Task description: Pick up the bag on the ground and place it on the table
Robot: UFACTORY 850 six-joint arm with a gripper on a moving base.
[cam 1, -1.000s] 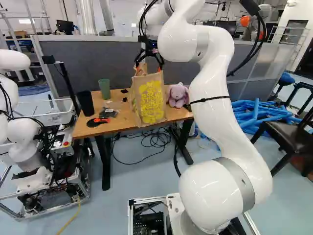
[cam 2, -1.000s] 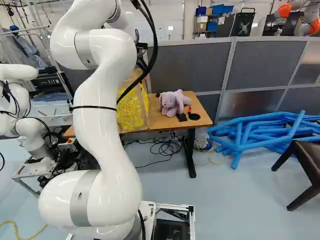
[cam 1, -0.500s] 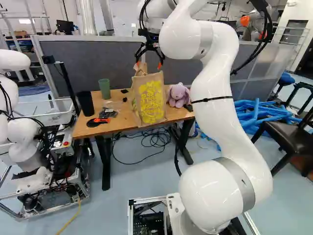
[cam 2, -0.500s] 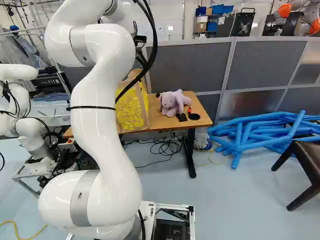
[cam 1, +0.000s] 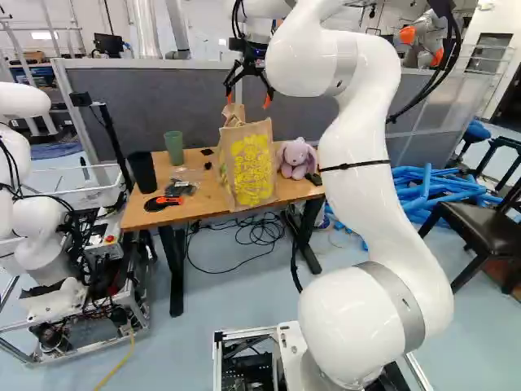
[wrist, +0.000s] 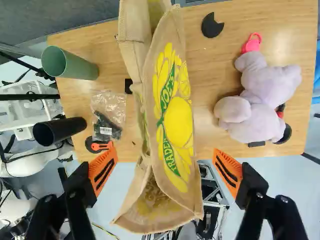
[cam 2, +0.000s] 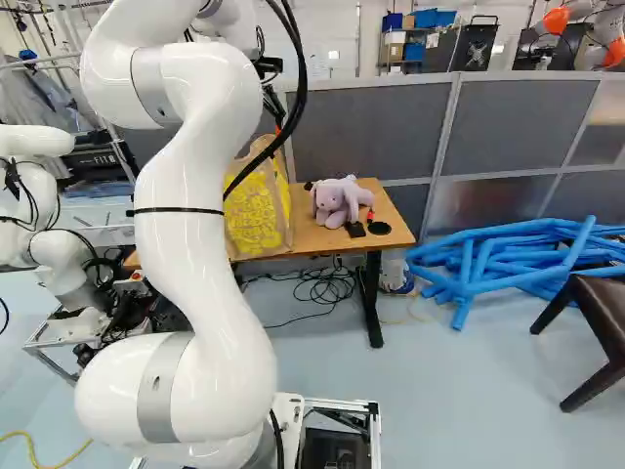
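hovering over the bag [cam 1: 251,167] with the pincer [cam 1: 248,99] spread wide, showing a gap on each side of the bag in the wrist view. standing on the worktop [cam 1: 203,205], in the case of the bag; running past the wrist view's edge at one end there, and not letting its inside be clearly made out. in the right base view, hiding part of the bag and of the worktop behind the white arm [cam 2: 186,254], and leaving the fingers hard to make out behind dark cables [cam 2: 294,88].

sharing the worktop with a green cup [cam 1: 173,147], a black cup [cam 1: 142,171], a clear packet [wrist: 107,107] with dark contents too muddled to name, and an orange-and-black item [cam 1: 169,200] near the packet. lying near the bag on the opposite side, a plush toy [cam 1: 296,159], partly covering small dark pieces.

being cut off at the left of both base views, another robot [cam 2: 49,176]; at the right, a dark chair [cam 2: 601,322], beside blue tubes [cam 2: 518,254].
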